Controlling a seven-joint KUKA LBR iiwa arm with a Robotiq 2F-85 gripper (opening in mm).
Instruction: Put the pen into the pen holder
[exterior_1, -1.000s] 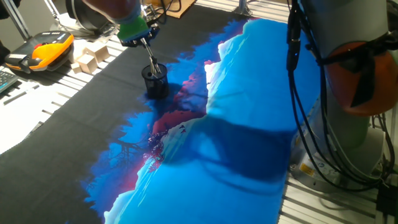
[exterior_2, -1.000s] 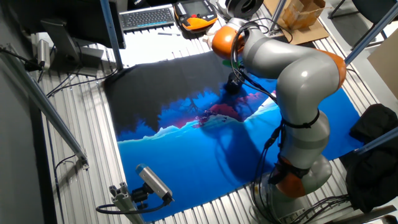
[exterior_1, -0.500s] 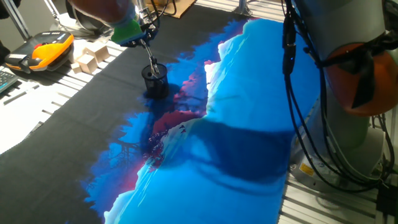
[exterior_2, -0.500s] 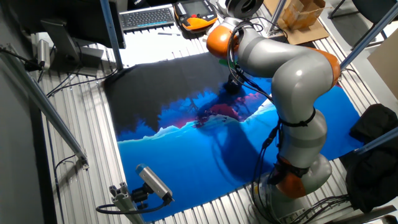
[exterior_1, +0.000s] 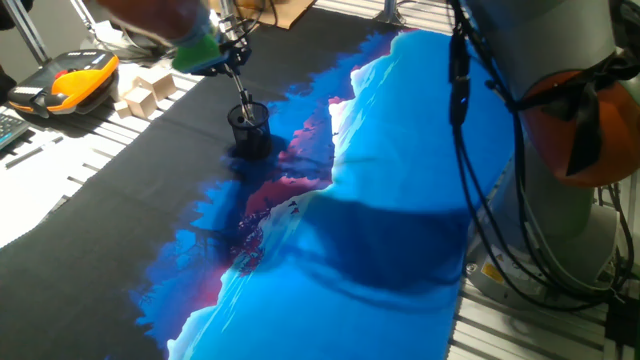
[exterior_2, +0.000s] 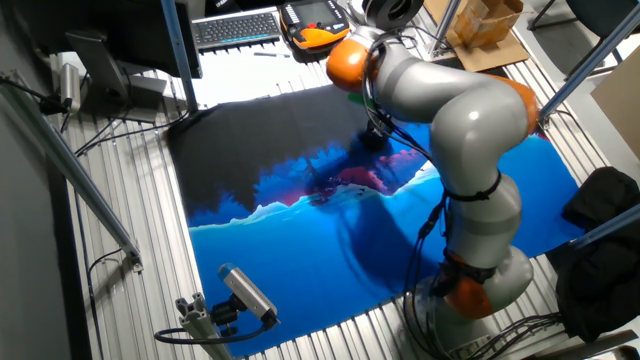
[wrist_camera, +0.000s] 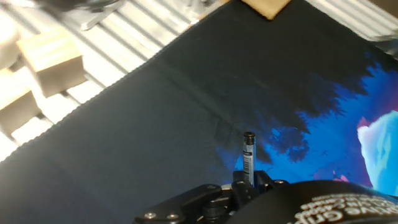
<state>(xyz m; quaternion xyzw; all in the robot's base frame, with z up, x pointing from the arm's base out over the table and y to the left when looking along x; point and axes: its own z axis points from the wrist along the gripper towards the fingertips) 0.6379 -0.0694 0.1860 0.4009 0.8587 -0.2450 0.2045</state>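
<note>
Fig.: my green-tipped two-finger gripper (exterior_1: 228, 60) clamps the thin dark pen (exterior_1: 240, 93), tip inside the small black mesh pen holder (exterior_1: 249, 128); misaligned drop could miss or tip it.

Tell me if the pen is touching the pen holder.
Touching, it seems: one fixed view shows the pen slanting down from the gripper into the pen holder, its tip inside.
</note>
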